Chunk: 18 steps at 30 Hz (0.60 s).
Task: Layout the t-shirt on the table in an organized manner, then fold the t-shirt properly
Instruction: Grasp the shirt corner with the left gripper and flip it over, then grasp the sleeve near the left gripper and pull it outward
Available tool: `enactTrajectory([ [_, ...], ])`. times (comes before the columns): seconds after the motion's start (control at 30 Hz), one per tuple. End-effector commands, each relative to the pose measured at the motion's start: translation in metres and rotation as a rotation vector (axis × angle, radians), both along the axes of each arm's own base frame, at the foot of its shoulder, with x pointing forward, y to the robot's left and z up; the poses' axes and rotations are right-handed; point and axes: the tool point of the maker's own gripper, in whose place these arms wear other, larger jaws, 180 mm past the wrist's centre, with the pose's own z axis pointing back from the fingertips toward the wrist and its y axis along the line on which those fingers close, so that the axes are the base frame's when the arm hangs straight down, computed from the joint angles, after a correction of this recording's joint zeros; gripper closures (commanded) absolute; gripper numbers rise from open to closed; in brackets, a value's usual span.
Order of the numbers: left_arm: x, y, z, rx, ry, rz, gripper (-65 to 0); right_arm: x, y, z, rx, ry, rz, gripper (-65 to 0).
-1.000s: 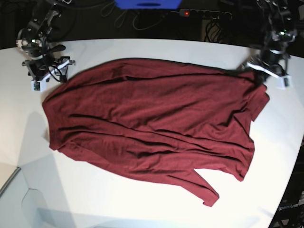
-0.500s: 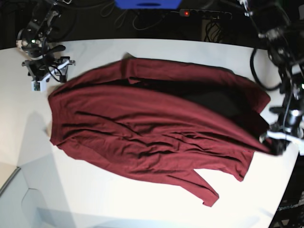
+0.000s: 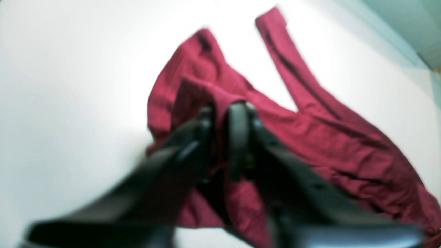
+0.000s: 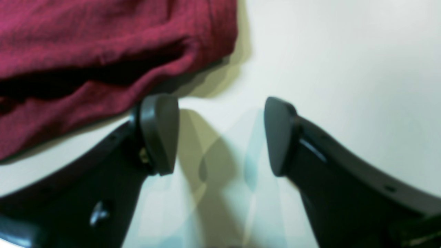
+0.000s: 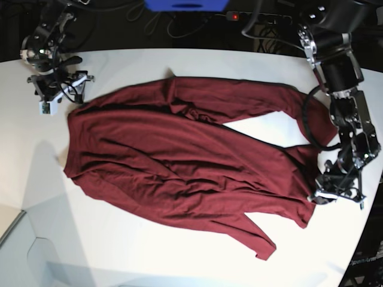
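Note:
The maroon t-shirt (image 5: 179, 155) lies spread and wrinkled across the white table (image 5: 149, 251), with one long sleeve (image 5: 239, 98) running along the far side and a wedge of bare table between it and the body. At the shirt's near-right corner sits my left gripper (image 5: 331, 194). In the blurred left wrist view this gripper (image 3: 222, 113) has its fingers close together with a fold of the t-shirt (image 3: 344, 137) pinched at the tips. My right gripper (image 5: 57, 98) rests at the far left. The right wrist view shows it (image 4: 220, 134) open on bare table beside the t-shirt's edge (image 4: 86, 41).
A power strip (image 5: 257, 17) and a blue object (image 5: 185, 5) lie beyond the table's far edge. The table's curved right edge (image 5: 368, 239) runs close behind my left gripper. A lower ledge (image 5: 12, 239) shows at the near left.
My left gripper has pulled the shirt's right corner from the far right toward the near right edge, opening the fold and freeing the sleeve. The right arm has stayed put.

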Motion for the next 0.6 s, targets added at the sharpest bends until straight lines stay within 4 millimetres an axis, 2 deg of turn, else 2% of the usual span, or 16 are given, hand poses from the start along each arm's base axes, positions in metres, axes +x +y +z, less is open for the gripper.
enactTrajectory([
  [0.0, 0.010, 0.009, 0.023, 0.019, -0.071, 0.014, -19.4, 0.004, -0.005, 0.009, -0.016, -0.027, -0.001, -39.2],
  [0.1, 0.001, 0.016, 0.016, 0.038, -0.051, 0.014, -27.9, 0.008, -0.006, 0.016, -0.031, -0.046, 0.002, -39.4],
  [0.23, -0.010, 0.020, 0.004, 0.044, -0.019, 0.014, -33.1, 0.016, -0.007, 0.040, -0.074, -0.098, 0.010, -39.6],
  [0.3, -0.019, 0.022, -0.004, 0.046, 0.000, 0.018, -33.4, 0.018, -0.004, 0.050, -0.086, -0.121, 0.017, -39.7],
  [0.37, -0.038, 0.033, -0.011, 0.051, 0.014, 0.047, -33.5, 0.018, 0.002, 0.052, -0.079, -0.130, 0.017, -39.7],
  [0.47, -0.064, 0.047, -0.015, 0.066, 0.016, 0.094, -33.5, 0.021, 0.017, 0.049, -0.056, -0.131, 0.043, -39.7],
  [0.57, -0.081, 0.049, -0.028, 0.072, 0.055, 0.100, -33.5, 0.024, 0.040, 0.041, -0.011, -0.122, 0.082, -39.4],
])
